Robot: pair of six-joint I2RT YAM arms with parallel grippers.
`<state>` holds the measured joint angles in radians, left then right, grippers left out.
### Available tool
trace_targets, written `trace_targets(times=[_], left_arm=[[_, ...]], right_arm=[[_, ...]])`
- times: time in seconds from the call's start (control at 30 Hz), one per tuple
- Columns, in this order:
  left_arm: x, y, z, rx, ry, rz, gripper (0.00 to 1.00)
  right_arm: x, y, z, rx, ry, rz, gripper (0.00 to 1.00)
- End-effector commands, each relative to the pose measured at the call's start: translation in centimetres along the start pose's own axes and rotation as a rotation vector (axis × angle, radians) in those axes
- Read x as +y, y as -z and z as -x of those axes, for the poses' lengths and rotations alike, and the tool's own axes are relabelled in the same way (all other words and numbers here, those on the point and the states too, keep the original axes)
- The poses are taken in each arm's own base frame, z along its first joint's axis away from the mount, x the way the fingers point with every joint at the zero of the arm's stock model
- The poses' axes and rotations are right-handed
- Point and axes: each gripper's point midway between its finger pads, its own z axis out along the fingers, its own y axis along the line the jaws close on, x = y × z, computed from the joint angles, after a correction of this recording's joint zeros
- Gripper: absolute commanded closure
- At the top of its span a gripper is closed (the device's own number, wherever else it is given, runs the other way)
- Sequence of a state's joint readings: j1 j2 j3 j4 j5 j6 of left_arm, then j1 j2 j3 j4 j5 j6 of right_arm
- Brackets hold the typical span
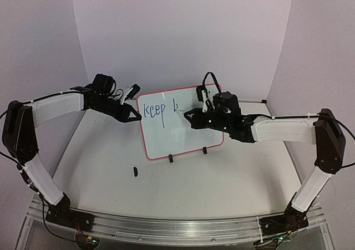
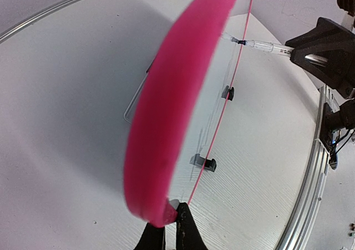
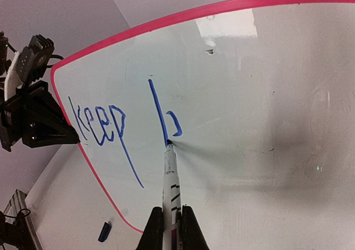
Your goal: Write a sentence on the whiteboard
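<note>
1. Two small black clip feet hold up the small rectangular whiteboard, white with rounded corners and a thin red border. It stands on its long edge near the middle of the white table, its face towards the arm bases.
2. One line of thin blue handwritten marker, the sentence, runs across the upper left of the board's face. It reads "keep" and then a lone "b", and the tail of the "p" trails far downward.
3. At the board's left border, the left claw is clenched on the red rim. The left wrist view shows its two black fingers pressed to either side of that edge.
4. From the right, the right claw reaches in front of the board. It is clamped around a slim white marker pen with black print on its barrel.
5. In the right wrist view the pen's blue tip touches the board at the foot of the "b" stroke.
6. Seen edge-on from the left wrist camera, the board is a blurred pink band. The pen meets its far face from the right, and both feet show along the bottom edge.
7. On the table in front of the board's lower left corner lies a small dark blue cap-like piece, apart from the board and both arms.
</note>
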<state>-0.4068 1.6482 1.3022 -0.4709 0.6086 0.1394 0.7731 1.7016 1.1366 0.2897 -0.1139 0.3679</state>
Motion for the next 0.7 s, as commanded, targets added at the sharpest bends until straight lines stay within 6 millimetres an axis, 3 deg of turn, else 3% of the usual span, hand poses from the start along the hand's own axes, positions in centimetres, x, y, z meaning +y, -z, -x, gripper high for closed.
trace_targets(times=[0.0,0.4,0.67], left_arm=[[-0.2,-1.8,-2.4,0.093,-0.029,0.014,1.0],[-0.2,-1.8,-2.4,0.095,-0.03,0.014,1.0],[-0.3,-1.8,-2.4,0.095,-0.033,0.014,1.0]], right_arm=[[-0.1,0.7,2.4,-0.079,-0.008,-0.029,1.0],[-0.1,1.4,3.0,-0.104,-0.01,-0.033,1.0],[1.6,2.5,3.6,-0.113,0.009,0.052,1.0]])
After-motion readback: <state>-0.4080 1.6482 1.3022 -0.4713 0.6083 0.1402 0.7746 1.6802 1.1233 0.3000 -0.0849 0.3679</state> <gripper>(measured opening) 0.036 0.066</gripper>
